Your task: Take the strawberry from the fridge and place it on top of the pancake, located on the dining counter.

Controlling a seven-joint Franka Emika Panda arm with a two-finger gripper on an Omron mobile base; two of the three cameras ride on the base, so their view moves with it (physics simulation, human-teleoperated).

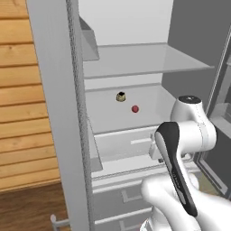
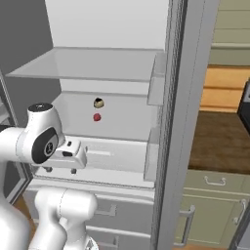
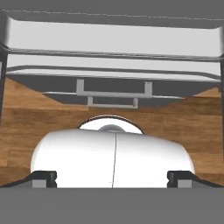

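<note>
The fridge [image 1: 58, 113] stands open, and the strawberry [image 1: 135, 108] sits toward the middle of a pale lower shelf [image 2: 122, 119], well back from its front lip. Just beside it, a little farther in, lies a small brownish-yellow object with a dark top [image 1: 121, 96]; the two are close but apart. The gripper [image 2: 59, 169] hangs low in front of the drawer face below that shelf, pointing down at the floor, its fingers [image 3: 43, 178] spread wide and holding nothing. I'd say the reach for the berry is not yet begun: the hand must rise and turn inward first. An empty glass shelf [image 1: 144, 61] spans above. Wood-plank wall [image 1: 20, 99] flanks the left, wood flooring [image 3: 26, 118] below, cabinets [image 2: 215, 210] to the right.
</note>
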